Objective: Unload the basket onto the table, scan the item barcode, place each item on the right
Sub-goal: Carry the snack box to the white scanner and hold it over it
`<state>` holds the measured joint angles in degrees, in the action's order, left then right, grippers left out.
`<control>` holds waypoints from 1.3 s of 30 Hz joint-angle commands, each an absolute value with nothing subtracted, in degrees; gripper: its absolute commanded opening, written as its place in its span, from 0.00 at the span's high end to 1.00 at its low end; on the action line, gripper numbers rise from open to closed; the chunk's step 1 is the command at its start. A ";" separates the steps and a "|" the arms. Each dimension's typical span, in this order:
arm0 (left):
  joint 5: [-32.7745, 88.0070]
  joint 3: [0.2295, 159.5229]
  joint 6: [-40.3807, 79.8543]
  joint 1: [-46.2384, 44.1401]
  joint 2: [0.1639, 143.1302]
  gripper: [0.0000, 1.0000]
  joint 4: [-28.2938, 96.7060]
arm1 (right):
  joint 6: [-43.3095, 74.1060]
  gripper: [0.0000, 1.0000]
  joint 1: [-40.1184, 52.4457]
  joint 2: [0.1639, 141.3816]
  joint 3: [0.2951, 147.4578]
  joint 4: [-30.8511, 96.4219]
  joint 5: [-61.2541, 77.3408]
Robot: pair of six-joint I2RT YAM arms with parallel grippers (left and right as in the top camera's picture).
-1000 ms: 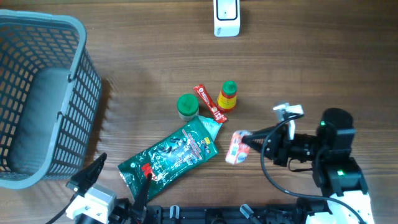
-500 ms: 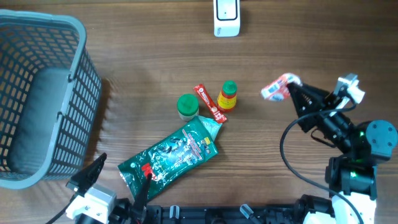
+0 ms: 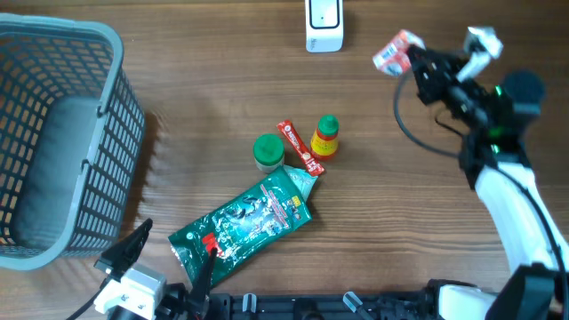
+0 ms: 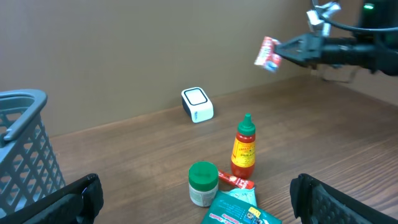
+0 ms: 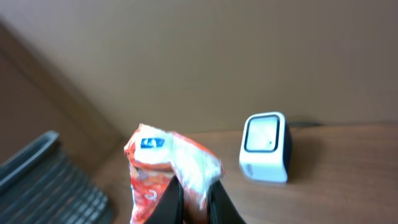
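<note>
Pinching the red packet [image 3: 392, 51] by its edge, right tool [image 3: 412, 60] holds it aloft

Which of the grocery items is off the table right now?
The small red-and-white packet, pinched in the right gripper; the sauce bottle, green-lidded jar, red sachet and green pouch rest on the table.

A dark wood-grain table [image 3: 204, 80] meets a plain brown wall [image 4: 93, 43] under soft, even light.
</note>
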<state>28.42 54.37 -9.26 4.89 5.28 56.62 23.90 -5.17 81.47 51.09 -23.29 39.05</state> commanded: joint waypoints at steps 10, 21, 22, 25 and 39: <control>28.88 54.33 -8.73 4.78 4.89 0.00 56.49 | -12.38 0.96 13.58 104.27 80.42 -11.49 -7.77; 28.88 54.33 -8.71 4.78 4.89 0.00 56.49 | -40.38 0.96 17.32 121.97 95.04 -13.56 -10.83; 28.88 54.33 -8.71 4.78 4.89 0.00 56.49 | -42.28 0.95 17.63 122.96 95.04 -15.00 -12.32; 28.88 54.33 -8.71 4.78 4.89 0.00 56.49 | -48.01 0.95 18.41 125.23 95.04 -17.06 -13.72; 28.88 54.33 -8.73 4.78 4.91 0.00 56.49 | -58.57 0.95 19.55 130.13 95.04 -21.87 -10.33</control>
